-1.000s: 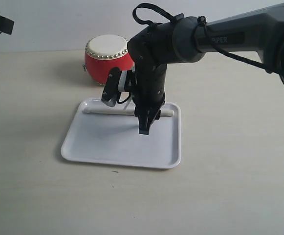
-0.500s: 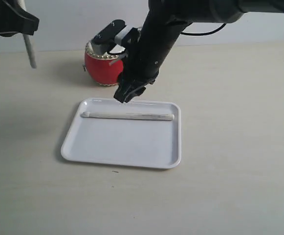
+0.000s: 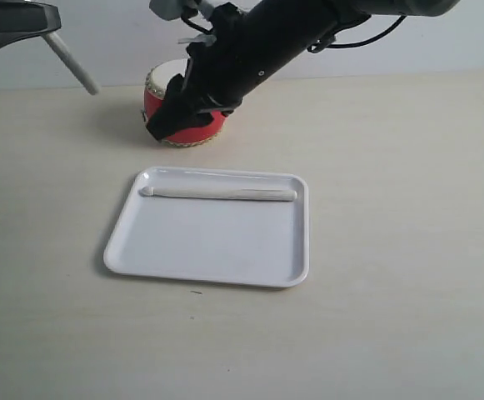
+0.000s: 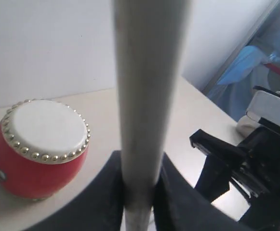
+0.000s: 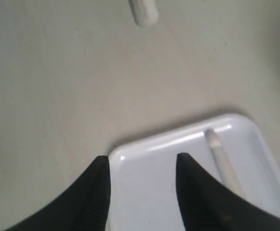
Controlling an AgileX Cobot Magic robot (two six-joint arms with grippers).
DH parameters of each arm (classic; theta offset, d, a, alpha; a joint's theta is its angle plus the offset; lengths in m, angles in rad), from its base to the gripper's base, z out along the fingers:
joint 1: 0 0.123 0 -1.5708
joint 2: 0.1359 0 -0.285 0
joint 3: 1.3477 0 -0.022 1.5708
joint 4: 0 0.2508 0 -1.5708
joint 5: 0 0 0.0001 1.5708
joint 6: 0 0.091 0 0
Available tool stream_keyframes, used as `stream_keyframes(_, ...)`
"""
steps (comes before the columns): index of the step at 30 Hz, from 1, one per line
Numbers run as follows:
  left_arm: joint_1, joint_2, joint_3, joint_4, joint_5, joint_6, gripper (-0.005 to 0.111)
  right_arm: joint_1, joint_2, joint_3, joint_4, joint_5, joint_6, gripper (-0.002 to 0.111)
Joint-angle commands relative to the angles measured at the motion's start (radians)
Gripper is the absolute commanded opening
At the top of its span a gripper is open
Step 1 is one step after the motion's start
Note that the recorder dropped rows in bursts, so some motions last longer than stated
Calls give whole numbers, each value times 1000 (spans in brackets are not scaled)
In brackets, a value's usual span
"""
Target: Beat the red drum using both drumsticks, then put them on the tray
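Exterior view: the tray [image 3: 125, 250] sits in the middle of the table [image 3: 408, 250]. The first stick [image 3: 217, 193] lies flat inside it, along its 12 o'clock rim. The drum [image 3: 165, 79] stands on the table just past that rim, at about 12 o'clock from the tray, not touching it. The right pincer [image 3: 160, 125] hangs in the air in front of the drum, with its jaws apart and nothing in them. The left pincer [image 3: 37, 21] is high up at about 10 o'clock from the tray. It is squeezed tight on the second stick [image 3: 71, 62], which slants down toward the drum. I think the job is more than half done: one stick is put away and the drumming looks finished, though no picture proves the drum got hit. What is left is to lay the second stick in the tray. Some things are hard to see. The right arm [image 3: 291, 33] covers a big part of the drum. The left pincer is cut off by the picture edge. In the left wrist view the second stick is huge and blurry, and its tip is out of the picture. The right wrist view is fuzzy and shows only two corners of the tray.
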Motion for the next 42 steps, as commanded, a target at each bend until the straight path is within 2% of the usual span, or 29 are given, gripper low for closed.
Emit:
stream_keyframes(1,5,24,1,-70,65,-12,0,-5,-18,-9,163,-1,-186,43)
stream_keyframes(7,5,32,1,-95,97,-48,0,-5,-27,-9,336,-131,-284,43)
stream_keyframes(12,5,32,1,-110,97,-81,0,6,-27,-9,355,-167,-337,44)
stream_keyframes(18,5,32,1,-101,104,-96,0,50,-27,-9,367,-175,-401,67)
stream_keyframes(20,5,32,1,-101,119,-96,0,71,-27,-9,378,-201,-425,69)
stream_keyframes(29,5,32,1,-90,141,-98,0,163,-27,-10,374,-443,-455,68)
stream_keyframes(32,5,32,1,-88,141,-98,0,165,-27,-10,374,-454,-455,64)
stream_keyframes(37,5,32,1,-81,141,-98,0,165,-27,-10,363,-469,-455,49)
stream_keyframes(42,5,32,1,-55,141,-98,0,165,-27,-10,367,-469,-455,48)
